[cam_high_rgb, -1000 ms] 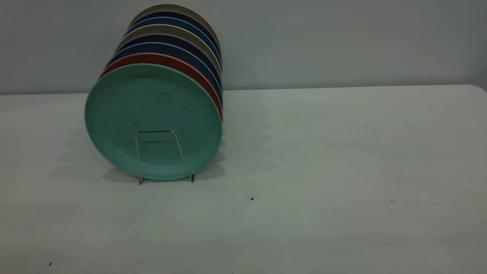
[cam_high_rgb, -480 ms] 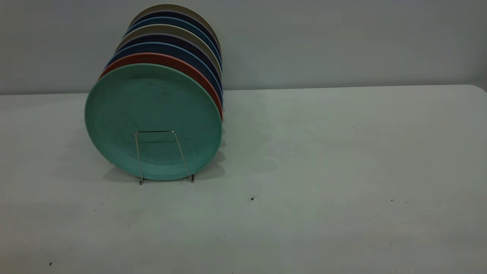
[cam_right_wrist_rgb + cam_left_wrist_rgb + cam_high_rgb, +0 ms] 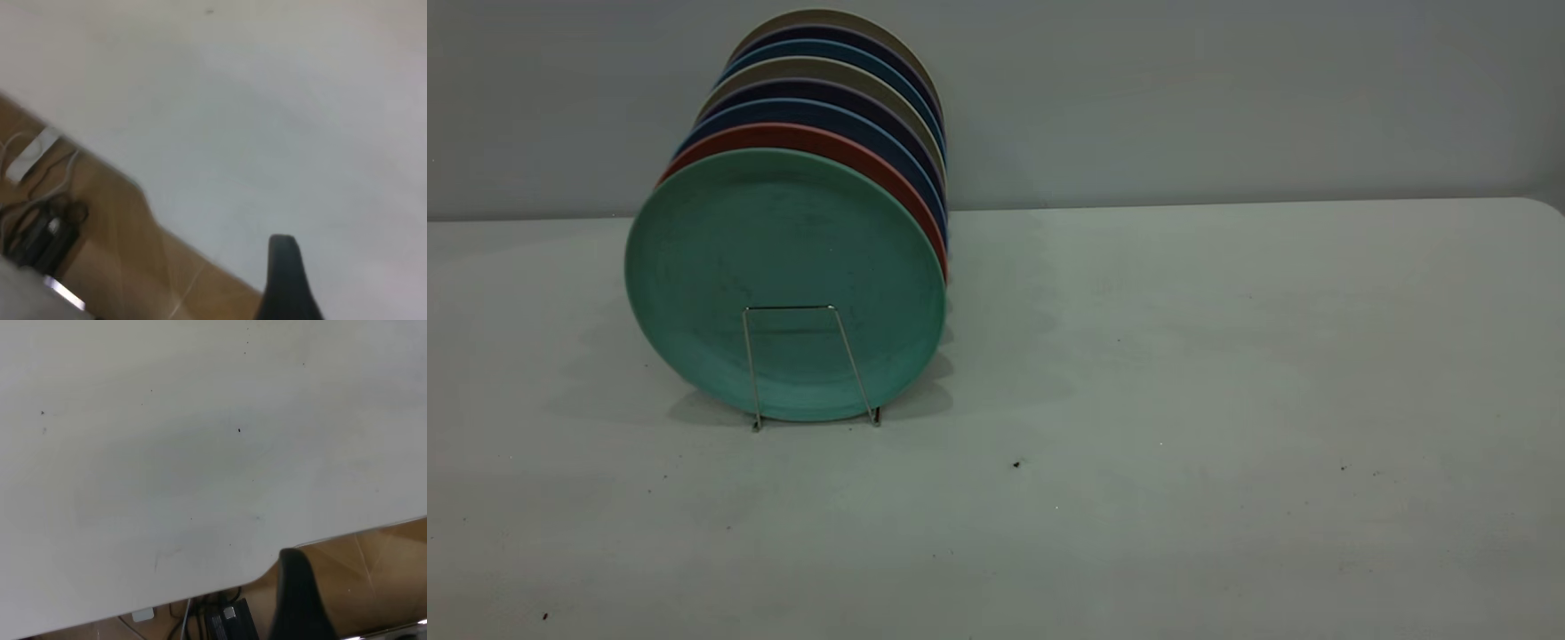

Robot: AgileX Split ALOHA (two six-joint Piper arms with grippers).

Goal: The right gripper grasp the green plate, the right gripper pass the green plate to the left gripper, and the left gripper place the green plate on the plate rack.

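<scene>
Standing upright in the rack, we find the green plate frontmost, behind the front wire loop, with a red plate and blue plates lined up behind it. Beside the rack, the table lies bare. Only one fingertip shows of the left gripper and of the right gripper; we cannot tell either's spread.
</scene>
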